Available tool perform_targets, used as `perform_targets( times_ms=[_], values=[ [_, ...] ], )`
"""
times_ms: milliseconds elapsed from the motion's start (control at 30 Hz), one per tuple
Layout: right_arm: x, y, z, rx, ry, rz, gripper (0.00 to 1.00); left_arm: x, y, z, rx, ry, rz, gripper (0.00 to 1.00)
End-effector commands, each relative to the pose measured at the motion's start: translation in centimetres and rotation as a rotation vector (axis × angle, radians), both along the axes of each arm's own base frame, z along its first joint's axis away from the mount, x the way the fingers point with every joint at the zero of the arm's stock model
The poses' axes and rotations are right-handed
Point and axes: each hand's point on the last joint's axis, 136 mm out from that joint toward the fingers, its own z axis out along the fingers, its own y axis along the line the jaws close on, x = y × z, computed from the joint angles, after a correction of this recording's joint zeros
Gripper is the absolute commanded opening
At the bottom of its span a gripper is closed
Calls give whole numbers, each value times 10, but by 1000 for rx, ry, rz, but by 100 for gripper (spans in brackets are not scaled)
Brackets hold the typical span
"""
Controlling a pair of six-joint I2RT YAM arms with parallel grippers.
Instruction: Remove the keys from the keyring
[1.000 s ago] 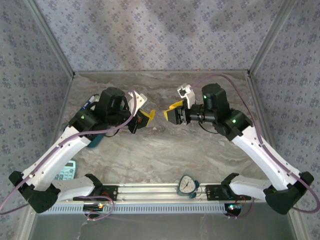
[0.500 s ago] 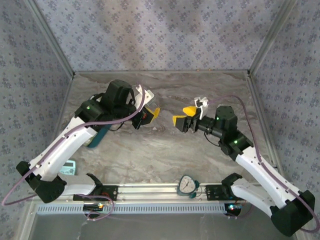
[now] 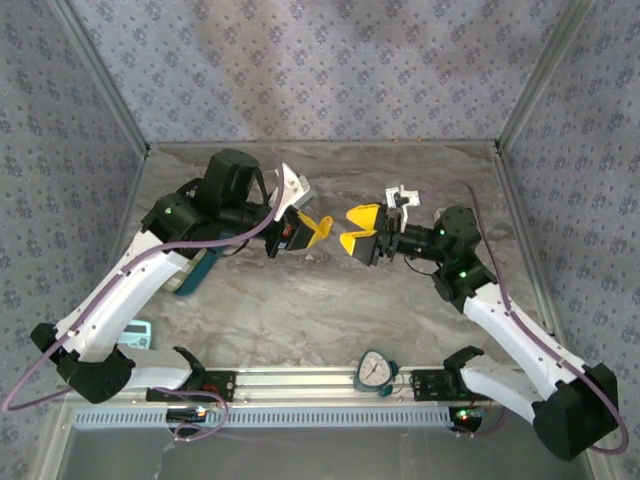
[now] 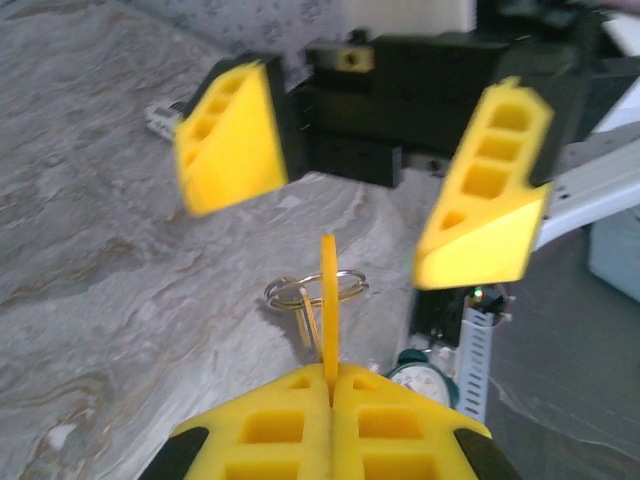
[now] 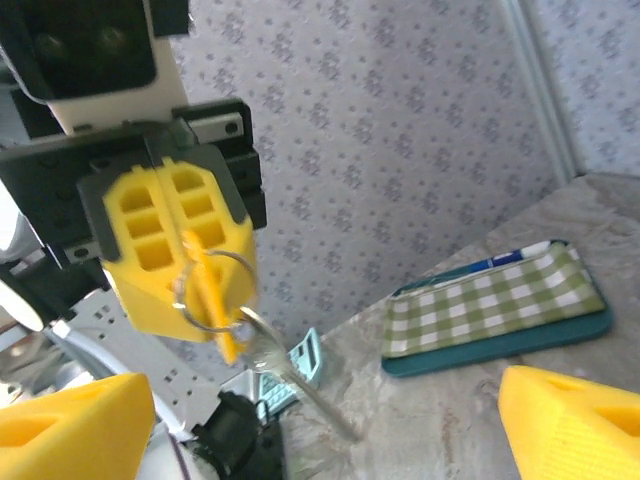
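Left gripper [image 4: 330,375] pressed together, pinching flat yellow-orange key head [image 4: 328,290] in mid-air over table centre. Thin silver wire keyring [image 4: 280,293] and silver metal key [image 5: 288,372] dangle off it. Right gripper [image 3: 358,228] spread wide just right of it, holding nothing. Risk: right jaws catch the loose ring off-centre, or the pull drags the head out of the left pinch. Grey marbled tabletop [image 3: 300,300], green checked pencil case [image 5: 495,305] left, blue-grey patterned walls [image 3: 300,70].

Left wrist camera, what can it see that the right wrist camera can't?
Left wrist camera: a small round timer down by the rail. Right wrist camera: a green checked pouch and a calculator. Both: the left pincer shut on a yellow tab that carries the keyring, with the right pincer open opposite it.
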Motion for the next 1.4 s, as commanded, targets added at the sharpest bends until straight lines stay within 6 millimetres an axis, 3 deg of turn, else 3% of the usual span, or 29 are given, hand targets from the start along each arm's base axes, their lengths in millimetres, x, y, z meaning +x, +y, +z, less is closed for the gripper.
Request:
perform_targets(
  times_ms=[0,267,400,567,867,1000,1167,1367],
  values=[
    [-23,3,34,66,-69,123,91,-18,-8,34,-115,-31,-112,0],
    [-57,17,54,79,-124,284,91,-26,-14,43,-158,-2,-170,0],
    [-62,21,55,60,-130,300,84,-25,-14,44,-157,-9,-169,0],
    [-72,19,63,68,-160,324,65,-22,-11,40,-133,-27,-147,0],
    [-76,-2,74,74,-225,222,45,-6,2,15,-16,-75,-42,0],
    [-87,-2,77,66,-241,249,45,7,7,10,18,-118,28,0],
    [-102,11,61,3,-232,330,45,16,9,11,52,-218,91,0],
    [-88,11,48,-38,-206,254,46,17,8,11,107,-337,101,0]
  ],
)
